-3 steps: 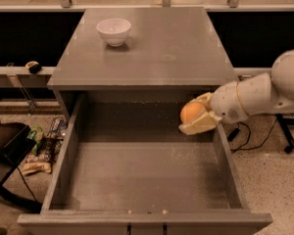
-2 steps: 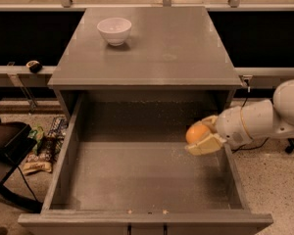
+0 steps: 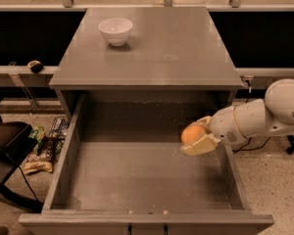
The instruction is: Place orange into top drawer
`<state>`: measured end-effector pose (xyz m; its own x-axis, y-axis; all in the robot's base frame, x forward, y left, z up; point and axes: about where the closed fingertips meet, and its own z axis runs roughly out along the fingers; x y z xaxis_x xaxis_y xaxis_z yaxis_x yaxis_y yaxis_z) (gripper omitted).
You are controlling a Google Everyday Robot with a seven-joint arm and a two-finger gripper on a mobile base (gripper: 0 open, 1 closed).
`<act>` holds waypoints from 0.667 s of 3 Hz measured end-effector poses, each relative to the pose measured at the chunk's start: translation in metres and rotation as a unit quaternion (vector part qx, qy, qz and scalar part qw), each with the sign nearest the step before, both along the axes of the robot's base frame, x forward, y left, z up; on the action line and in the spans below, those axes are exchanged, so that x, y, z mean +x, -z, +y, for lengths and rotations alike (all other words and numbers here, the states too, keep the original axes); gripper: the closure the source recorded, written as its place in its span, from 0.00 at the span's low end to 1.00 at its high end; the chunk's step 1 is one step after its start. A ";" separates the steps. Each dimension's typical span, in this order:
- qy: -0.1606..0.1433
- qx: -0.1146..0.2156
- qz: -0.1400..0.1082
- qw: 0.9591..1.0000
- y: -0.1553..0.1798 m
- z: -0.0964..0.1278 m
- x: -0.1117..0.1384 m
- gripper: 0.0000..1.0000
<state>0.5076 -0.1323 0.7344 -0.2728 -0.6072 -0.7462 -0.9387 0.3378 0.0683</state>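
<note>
One orange (image 3: 192,134) is clasped in the gripper (image 3: 200,138), inside the open top drawer (image 3: 137,175) near its right wall and apparently clear of the speckled bottom. The step in hand is judged to be the placing. The next move likely calls for a short descent, then release. The arm (image 3: 264,115) enters from the right, sloping down leftward across the drawer's side. A white bowl (image 3: 115,30) stands on the worktop (image 3: 176,53).

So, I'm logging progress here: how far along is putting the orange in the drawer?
Done: the top drawer stands open and the orange is picked up. In hand: the gripper holds it over the drawer's right side. Left: lower, release, withdraw.
</note>
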 end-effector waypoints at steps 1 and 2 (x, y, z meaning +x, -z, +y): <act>-0.042 0.027 0.017 0.999 0.036 0.049 -0.002 1.00; -0.052 0.062 0.023 0.996 0.082 0.091 -0.010 1.00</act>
<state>0.4981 -0.0411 0.6523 -0.2493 -0.5384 -0.8050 -0.9631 0.2248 0.1479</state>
